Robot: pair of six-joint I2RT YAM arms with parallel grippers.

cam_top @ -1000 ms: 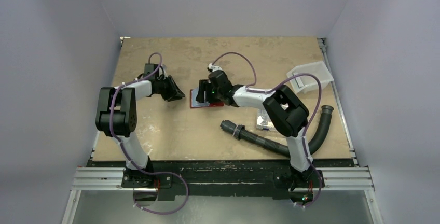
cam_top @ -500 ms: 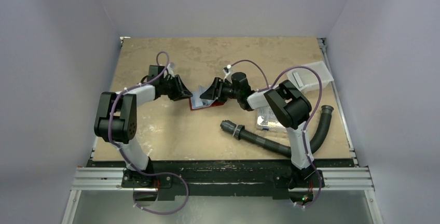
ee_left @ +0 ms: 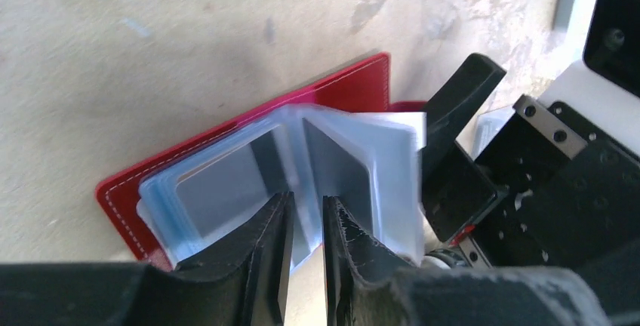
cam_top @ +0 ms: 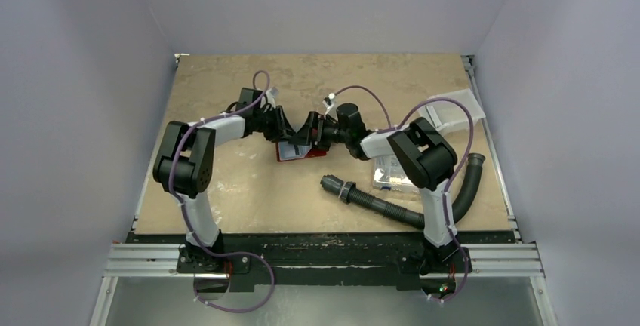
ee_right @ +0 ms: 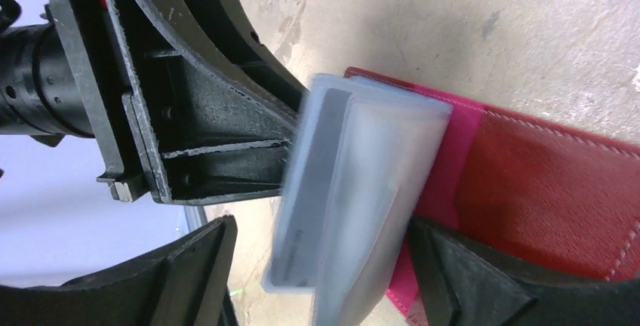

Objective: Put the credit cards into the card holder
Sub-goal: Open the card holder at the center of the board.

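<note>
entry: card holder [ee_left: 355,84], red, lies open with its cover flat on the table [ee_left: 151,39], immediately ahead of the left gripper [ee_left: 307,209] and between the spread fingers of the right gripper [ee_right: 321,224]. carries a fan of clear sleeves [ee_right: 377,175], lifted off the cover and standing between the two grippers. shows a pale grey credit card [ee_right: 313,175] through the sleeve nearest the left gripper; looks already pocketed, judging by its square fit. left gripper: fingers close together with only a slit between them, tips at the free edge of the sleeves, one leaf seemingly in the slit; cannot tell whether pinched or merely touched. right gripper: spread wide, one finger to each side of the fan, one of them over the red cover. long axis of holder: runs crosswise to the left gripper's reach, slanting away toward its right. nearer arm: neither by much, both at the holder; left lined up edge-on with a leaf. coming move, as judged: turns on that edge-on line, leaf straight ahead of the left tips, calling for a short straight advance and no sideways shift. loose cards elsewhere: none told apart in these views.
</note>
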